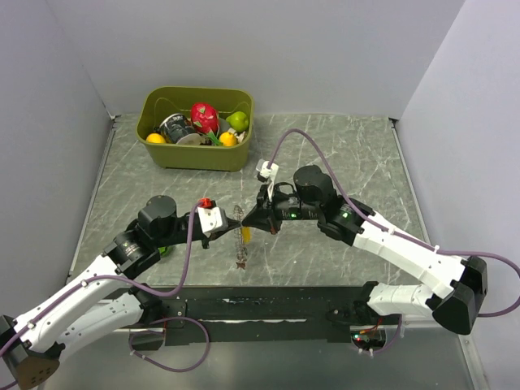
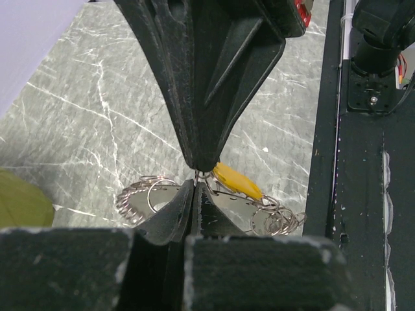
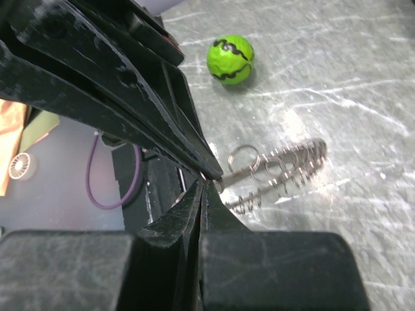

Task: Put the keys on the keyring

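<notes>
Keyring [image 1: 239, 244], one; yellow key [image 2: 237, 182], seemingly one.

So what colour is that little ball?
The ball is bright green with a black squiggle; right wrist view shows it best.

Counted: one left gripper [image 2: 194, 186], one right gripper [image 3: 205, 180], one keyring [image 3: 279, 170], one yellow key [image 2: 237, 182], one green ball [image 3: 230, 59], one olive bin [image 1: 195, 156] toward the tabletop's [image 1: 349, 154] far left corner.

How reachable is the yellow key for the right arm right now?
Already reached: the yellow key sits between the right fingers. They are shut on it.
</notes>
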{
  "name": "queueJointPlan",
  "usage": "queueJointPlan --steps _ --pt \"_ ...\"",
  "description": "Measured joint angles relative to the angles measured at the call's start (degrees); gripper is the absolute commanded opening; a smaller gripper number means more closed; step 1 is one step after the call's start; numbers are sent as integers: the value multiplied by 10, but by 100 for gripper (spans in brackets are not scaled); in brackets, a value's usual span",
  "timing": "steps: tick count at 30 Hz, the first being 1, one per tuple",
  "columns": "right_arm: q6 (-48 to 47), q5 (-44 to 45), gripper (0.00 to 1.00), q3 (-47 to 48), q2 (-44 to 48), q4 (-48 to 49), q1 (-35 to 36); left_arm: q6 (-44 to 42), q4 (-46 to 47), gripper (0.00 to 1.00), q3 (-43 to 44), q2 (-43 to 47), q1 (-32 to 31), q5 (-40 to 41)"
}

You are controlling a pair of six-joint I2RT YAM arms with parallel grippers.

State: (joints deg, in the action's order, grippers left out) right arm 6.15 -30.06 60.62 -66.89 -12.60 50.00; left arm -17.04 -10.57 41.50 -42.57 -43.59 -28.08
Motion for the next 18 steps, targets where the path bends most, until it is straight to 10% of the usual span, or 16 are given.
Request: queueJointPlan --steps 18 --pt "23 5 0 -45 38 44 -10 18 31 1 -12 28 -1 -8"
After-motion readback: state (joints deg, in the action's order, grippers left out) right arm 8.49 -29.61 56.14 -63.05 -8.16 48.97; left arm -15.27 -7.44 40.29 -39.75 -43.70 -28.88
